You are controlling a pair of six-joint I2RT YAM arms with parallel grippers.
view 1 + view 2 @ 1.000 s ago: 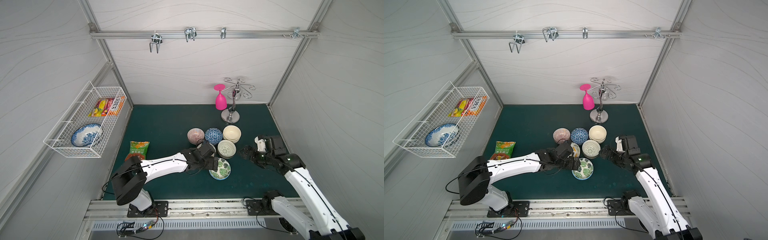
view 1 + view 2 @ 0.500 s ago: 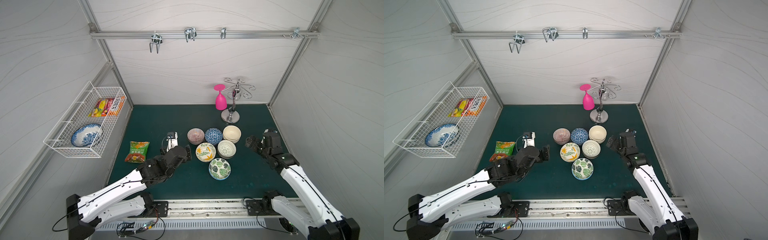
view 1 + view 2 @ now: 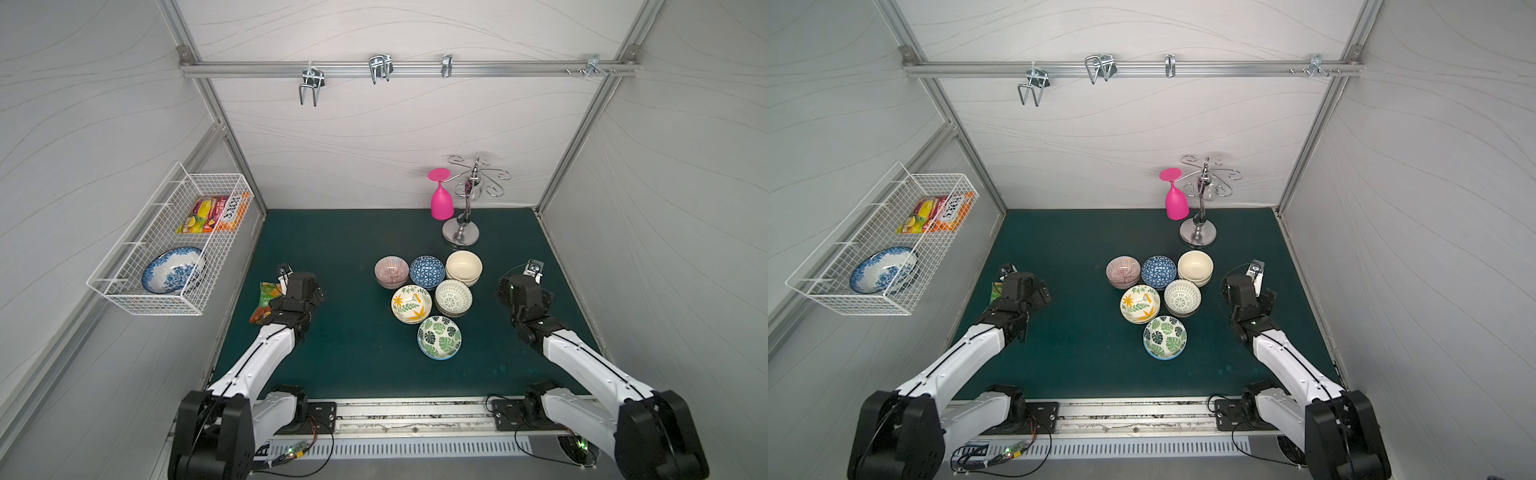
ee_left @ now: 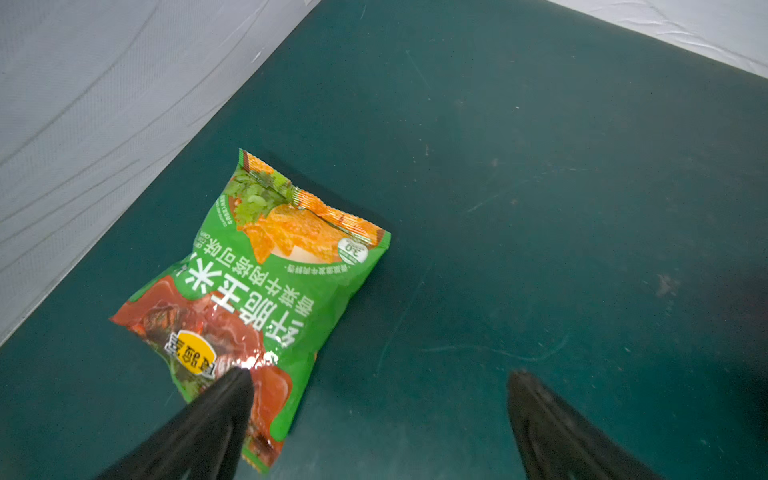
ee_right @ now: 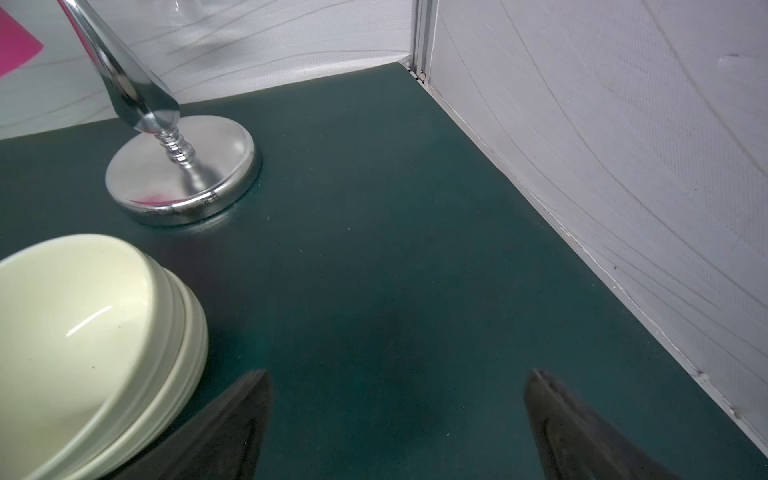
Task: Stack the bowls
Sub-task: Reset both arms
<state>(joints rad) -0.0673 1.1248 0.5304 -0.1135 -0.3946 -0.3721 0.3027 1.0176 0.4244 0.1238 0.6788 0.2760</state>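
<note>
— Fingers (image 4: 199,428) of left gripper (image 4: 380,376) and right gripper (image 5: 399,374) stood wide, empty?
— Yes. Bowls (image 3: 453,297) sat clustered on the mat (image 3: 332,257), apparently nested in six pairs; stacking looked finished, unless pairs needed merging.

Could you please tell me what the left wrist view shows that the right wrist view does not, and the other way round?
Only the left wrist view: a green and red snack bag lying flat on the mat near the wall, with one fingertip of the left tool in front of its corner.
Only the right wrist view: the nested cream bowls, the chrome stand with its round base, and an edge of the pink glass.
Both: dark green mat, white wall, and an open tool with nothing between its fingertips, the right tool included.
</note>
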